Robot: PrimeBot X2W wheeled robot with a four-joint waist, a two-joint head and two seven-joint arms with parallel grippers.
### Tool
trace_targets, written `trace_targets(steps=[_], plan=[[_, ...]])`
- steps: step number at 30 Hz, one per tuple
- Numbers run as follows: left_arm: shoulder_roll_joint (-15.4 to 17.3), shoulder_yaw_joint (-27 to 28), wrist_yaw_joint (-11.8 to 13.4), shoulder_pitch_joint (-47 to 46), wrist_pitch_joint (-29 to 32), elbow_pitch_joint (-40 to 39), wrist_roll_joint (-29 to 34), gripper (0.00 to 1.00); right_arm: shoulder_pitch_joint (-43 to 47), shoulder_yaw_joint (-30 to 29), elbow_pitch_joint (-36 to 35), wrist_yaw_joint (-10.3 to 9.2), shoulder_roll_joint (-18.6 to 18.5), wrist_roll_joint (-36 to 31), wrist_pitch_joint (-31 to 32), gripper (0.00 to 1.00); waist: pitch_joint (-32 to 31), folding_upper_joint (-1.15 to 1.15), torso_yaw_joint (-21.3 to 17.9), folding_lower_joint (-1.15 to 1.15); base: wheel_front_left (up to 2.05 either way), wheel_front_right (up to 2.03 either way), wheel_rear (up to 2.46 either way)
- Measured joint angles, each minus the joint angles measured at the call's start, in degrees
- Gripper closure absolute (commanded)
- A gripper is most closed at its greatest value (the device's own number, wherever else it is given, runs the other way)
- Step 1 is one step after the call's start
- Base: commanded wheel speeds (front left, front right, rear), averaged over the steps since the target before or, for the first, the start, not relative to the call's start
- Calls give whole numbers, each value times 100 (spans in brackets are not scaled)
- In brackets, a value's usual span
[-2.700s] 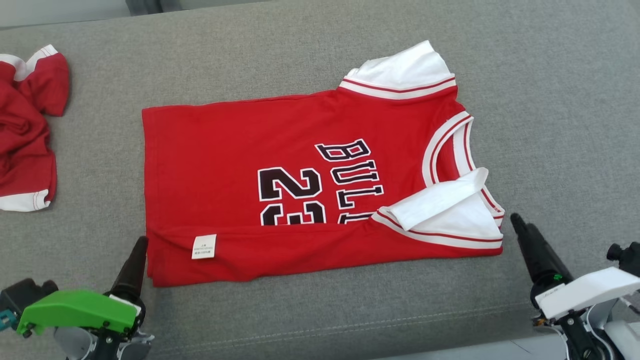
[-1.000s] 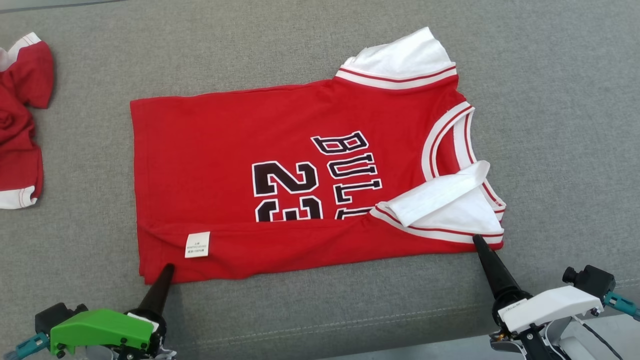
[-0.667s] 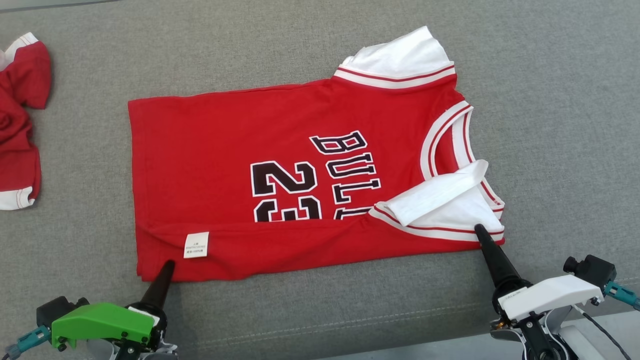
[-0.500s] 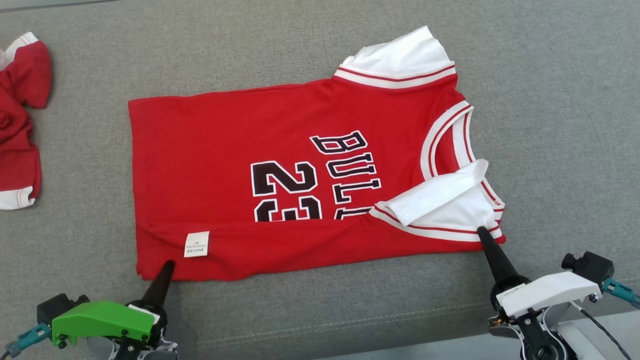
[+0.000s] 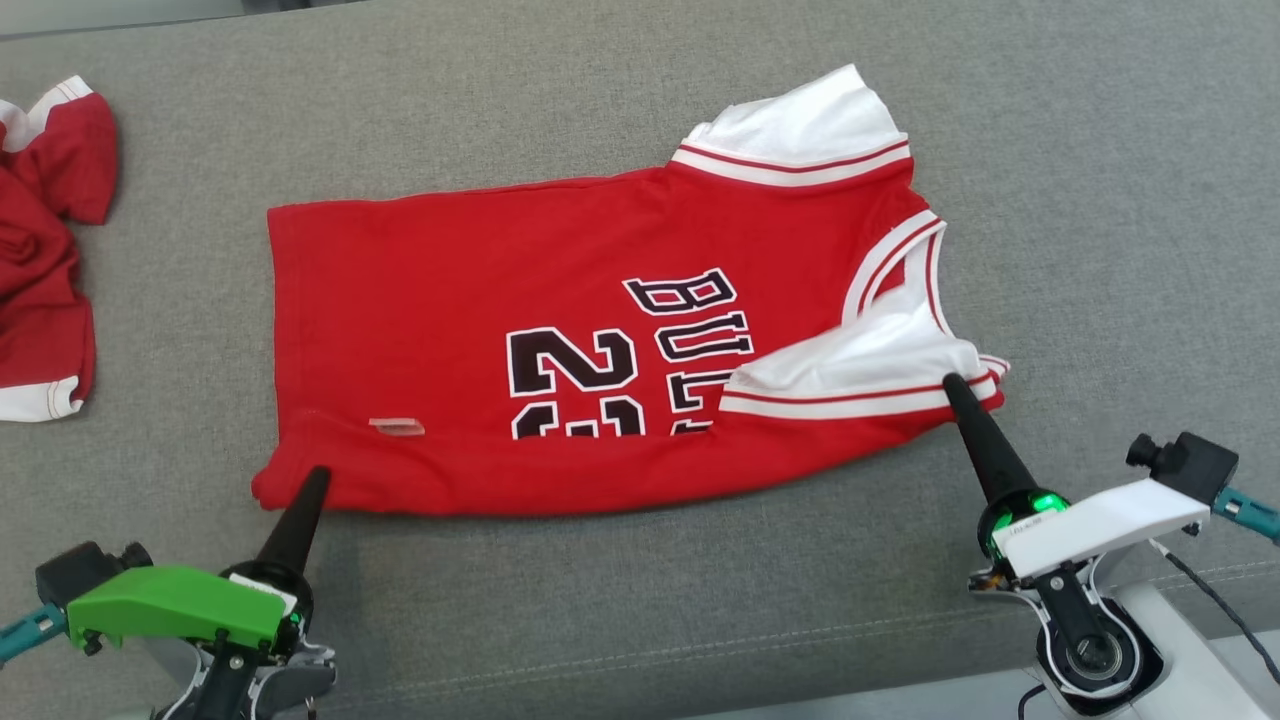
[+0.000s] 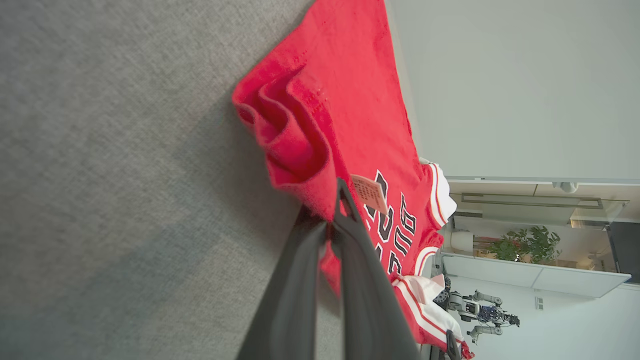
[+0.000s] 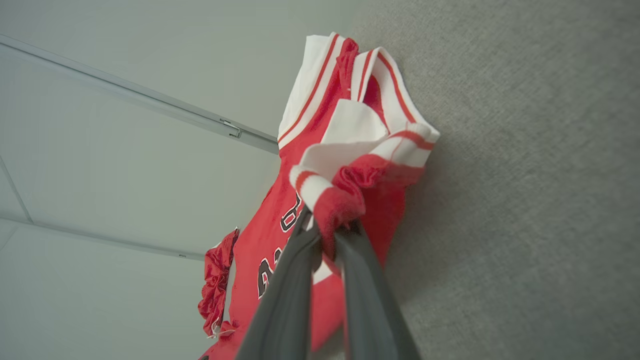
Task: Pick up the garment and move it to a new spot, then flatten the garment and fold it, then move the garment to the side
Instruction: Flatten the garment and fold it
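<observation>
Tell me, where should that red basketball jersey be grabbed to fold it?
By its two near corners, hem corner and white-trimmed sleeve corner, coming low from the near side. The red basketball jersey lies spread, long edge nearest the robot, so those loose edges should lift easily; the left gripper and right gripper pinch there.

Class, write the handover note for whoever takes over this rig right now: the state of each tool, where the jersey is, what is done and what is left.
Left tool: shut on the jersey at its near hem corner.
Right tool: shut on the jersey's near shoulder corner, at the white sleeve trim.
Jersey: spread on the grey cushion, number side up, with its near edge bunched in both grips.
Second red garment: crumpled at the far left, untouched.
Done: jersey laid out, both near corners gripped.
Left: probably carry the near edge across to fold, then move the jersey aside.
</observation>
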Motion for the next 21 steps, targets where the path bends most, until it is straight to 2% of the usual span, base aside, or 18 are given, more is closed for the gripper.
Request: trace_targets(steps=[12, 21], plan=[[229, 25, 80, -370, 83, -285, 122, 100, -272, -4, -252, 0, -341, 99, 223, 100, -203, 0, 41, 0, 0, 0, 0], [140, 141, 152, 79, 40, -366, 79, 100, 330, -2, -361, -1, -415, 250, 216, 100, -361, 0, 6, 0, 0, 0, 0]])
